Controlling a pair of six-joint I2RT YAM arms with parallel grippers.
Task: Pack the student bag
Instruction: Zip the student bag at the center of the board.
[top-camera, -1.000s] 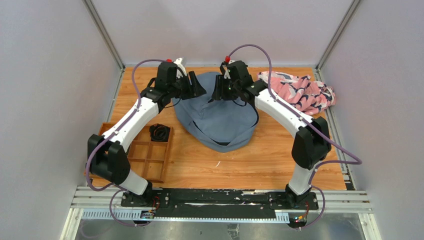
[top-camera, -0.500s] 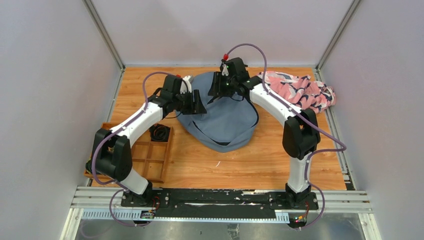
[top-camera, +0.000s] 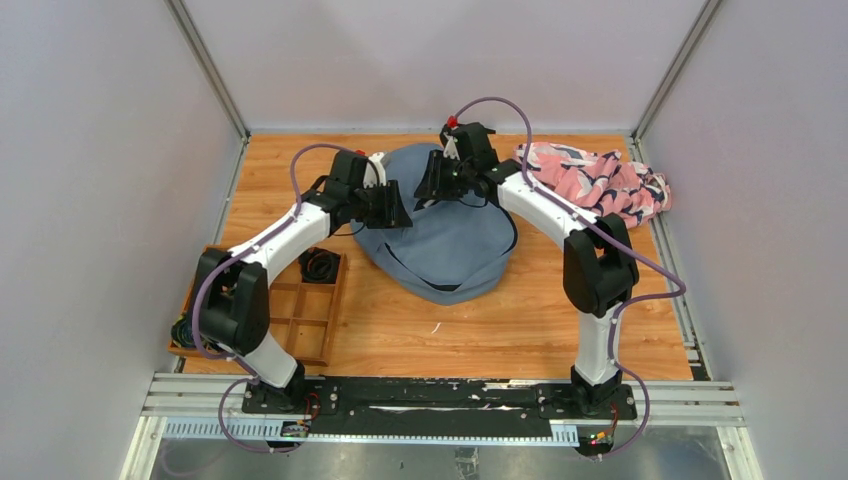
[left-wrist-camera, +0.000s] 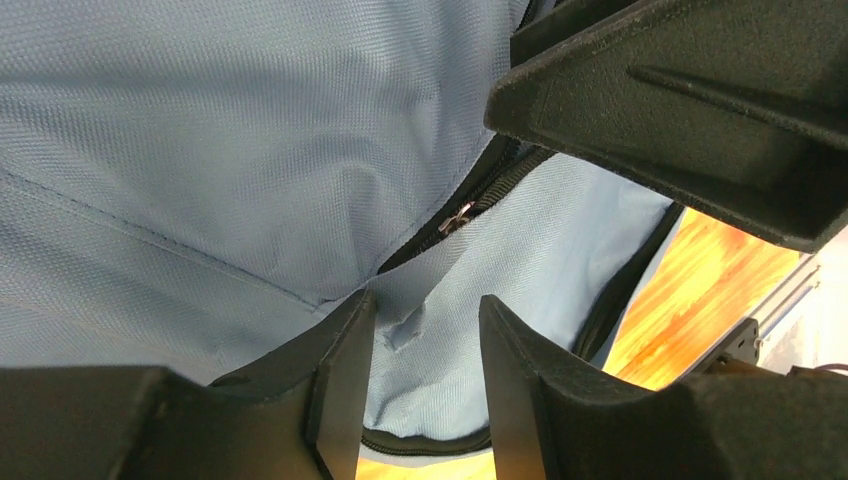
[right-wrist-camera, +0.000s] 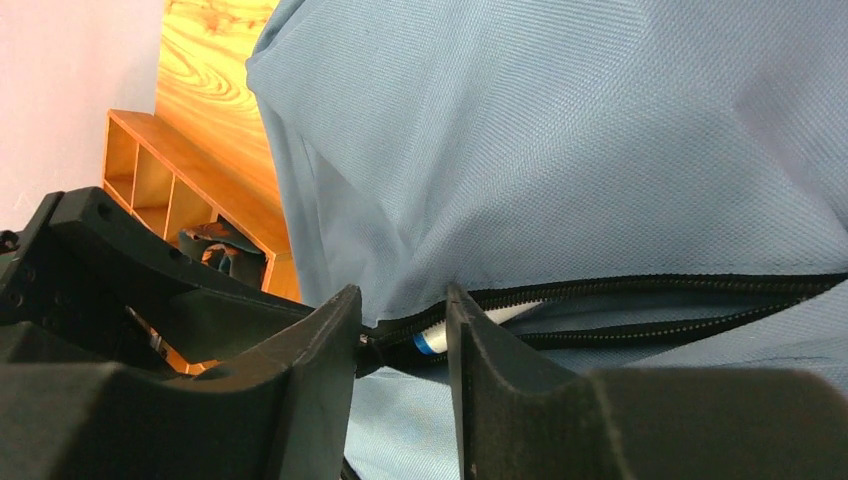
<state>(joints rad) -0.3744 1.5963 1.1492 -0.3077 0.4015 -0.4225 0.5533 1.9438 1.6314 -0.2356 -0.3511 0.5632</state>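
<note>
The grey-blue student bag (top-camera: 440, 245) lies in the middle of the table. Both grippers are at its far end. My left gripper (top-camera: 396, 207) is open, and its jaws straddle a fold of bag fabric (left-wrist-camera: 425, 365) beside a zipper pull (left-wrist-camera: 456, 218). My right gripper (top-camera: 428, 187) is open, and its jaws straddle the end of the partly open zipper (right-wrist-camera: 400, 335). The zipper slider (right-wrist-camera: 372, 336) sits against one finger. A white and blue item (right-wrist-camera: 470, 325) shows inside the opening. The right gripper's body also shows in the left wrist view (left-wrist-camera: 700, 110).
A pink-white-navy patterned cloth (top-camera: 600, 185) lies at the far right. A wooden compartment tray (top-camera: 300, 315) stands at the near left, with a black coiled cable (top-camera: 318, 265) in one cell. Grey walls enclose the table.
My left gripper has moved down at the bag's far end. The right gripper has shifted slightly along the bag's far end.
</note>
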